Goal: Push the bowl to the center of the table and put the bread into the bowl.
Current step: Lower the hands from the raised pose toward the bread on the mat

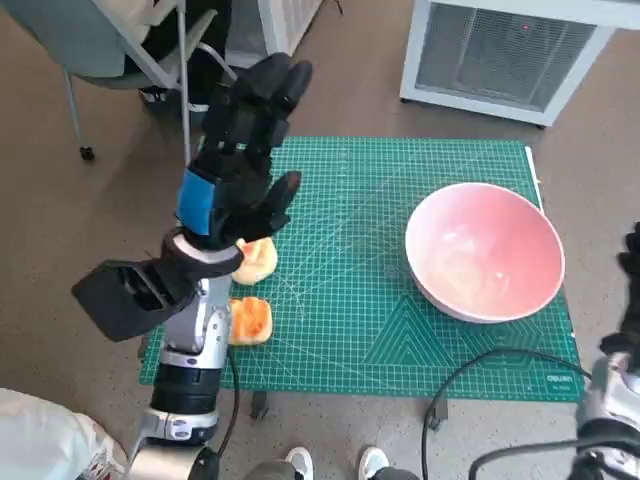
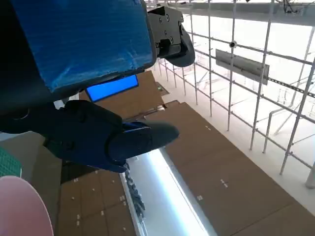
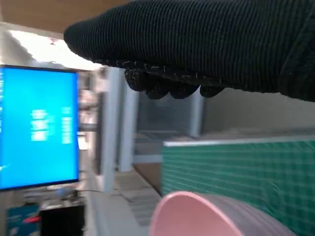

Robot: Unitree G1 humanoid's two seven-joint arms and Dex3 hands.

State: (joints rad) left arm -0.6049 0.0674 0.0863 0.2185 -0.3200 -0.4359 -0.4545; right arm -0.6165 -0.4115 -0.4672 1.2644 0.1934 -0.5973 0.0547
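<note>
Pink bowl [image 1: 485, 252] sits near your tabletop's right edge, unpushed, bread [image 1: 254, 260] lying apart by the left edge on the green cutting mat [image 1: 350, 320], your left hand [image 1: 243, 150] raised with fingers spread and empty, right hand [image 1: 632, 280] barely visible, grip unclear.

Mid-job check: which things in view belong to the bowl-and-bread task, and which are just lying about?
Job: large pink bowl; pale bread piece; orange-brown bread piece; green cutting mat.

Lying about: white slatted cabinet; grey chair; black cable.
</note>
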